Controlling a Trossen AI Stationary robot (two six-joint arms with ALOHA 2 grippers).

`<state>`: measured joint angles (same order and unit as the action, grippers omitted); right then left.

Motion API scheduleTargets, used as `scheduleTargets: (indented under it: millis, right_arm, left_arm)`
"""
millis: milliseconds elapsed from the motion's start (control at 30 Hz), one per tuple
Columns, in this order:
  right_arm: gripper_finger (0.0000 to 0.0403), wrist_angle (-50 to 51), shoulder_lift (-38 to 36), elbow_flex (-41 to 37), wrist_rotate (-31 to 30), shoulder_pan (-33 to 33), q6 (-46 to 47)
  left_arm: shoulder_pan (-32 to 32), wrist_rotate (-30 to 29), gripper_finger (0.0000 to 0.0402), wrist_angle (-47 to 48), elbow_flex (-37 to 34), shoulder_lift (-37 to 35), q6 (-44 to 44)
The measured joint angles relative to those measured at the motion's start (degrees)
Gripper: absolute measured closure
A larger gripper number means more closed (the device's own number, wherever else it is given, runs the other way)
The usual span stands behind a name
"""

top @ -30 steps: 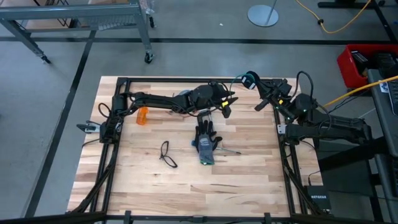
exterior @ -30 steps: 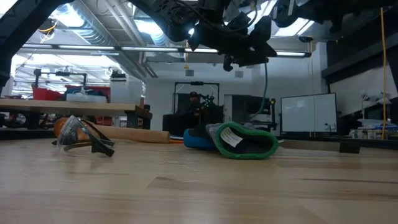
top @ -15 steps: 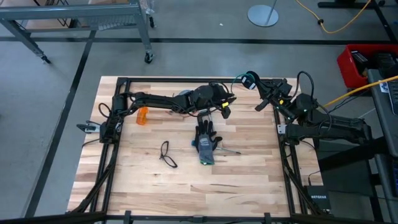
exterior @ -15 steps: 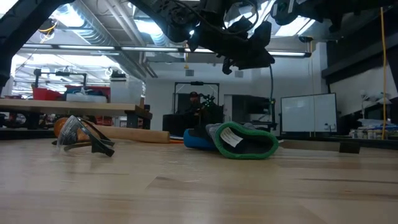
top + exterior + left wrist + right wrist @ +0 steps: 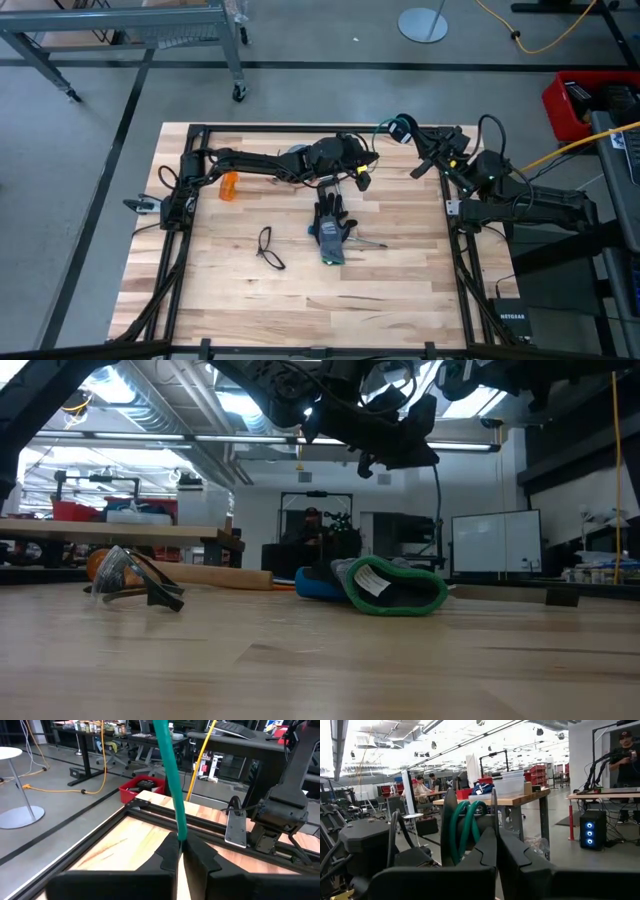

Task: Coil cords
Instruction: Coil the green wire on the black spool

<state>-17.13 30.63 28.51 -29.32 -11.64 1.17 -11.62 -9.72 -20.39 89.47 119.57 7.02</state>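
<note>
A teal cord (image 5: 169, 770) runs through the air from my left gripper (image 5: 180, 840), which is shut on it, to a small spool wound with teal cord (image 5: 467, 827). My right gripper (image 5: 496, 831) is shut on that spool. In the high view the spool (image 5: 401, 126) hangs over the table's far right part, with my right gripper (image 5: 415, 138) beside it and my left gripper (image 5: 365, 168) a little nearer the middle. The low view shows my left gripper (image 5: 400, 445) high above the table, with a thin cord (image 5: 437, 500) hanging below it. My left gripper pinches the teal cord (image 5: 181, 831) between its two fingertips. The cord rises from the fingers, in a slack curve, toward the spool and clear of the table. My right gripper holds the spool by one of its discs, at the edge (image 5: 493, 812). The fingers hide the exact place. The spool is lifted clear of the table.
A black-and-blue glove (image 5: 330, 228) with a green cuff (image 5: 395, 588) lies mid-table. Left of it lies a thin dark loop (image 5: 268, 247), which in the low view looks like clear glasses (image 5: 130, 575). An orange object (image 5: 230, 185) sits at the far left. A thin stick (image 5: 368, 242) lies right of the glove.
My left gripper has shut on the teal cord and stayed in place high above the table. The cord hanging below it has shifted slightly toward the right.
</note>
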Motion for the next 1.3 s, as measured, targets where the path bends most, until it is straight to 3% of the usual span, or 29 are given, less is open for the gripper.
scheduleTargets:
  millis: [367, 600, 767, 967, 1300]
  right_arm:
    - [0.0402, -8.8, 2.4, 0.0, 0.0, 0.0, -0.7]
    - [0.0402, -19.4, 11.2, 0.0, -4.9, 0.0, -4.5]
    - [0.0402, -25.5, 18.7, 0.0, -6.9, 0.0, -7.6]
    - [0.0402, -26.1, 24.7, 0.0, -14.8, 0.0, -9.2]
    - [0.0402, -20.3, 26.6, 0.0, -17.4, 0.1, -9.0]
  left_arm:
    - [0.0, 0.0, 0.0399, -0.2, 0.0, -0.1, 5.0]
    - [0.9, 1.8, 0.0400, 0.3, 0.1, -0.1, 8.6]
    - [1.5, 6.5, 0.0400, 1.3, 0.1, -0.1, 10.1]
    - [1.4, 16.4, 0.0401, 2.5, 0.1, -0.1, 13.5]
    - [1.4, 26.5, 0.0401, 3.6, 0.1, -0.1, 16.1]
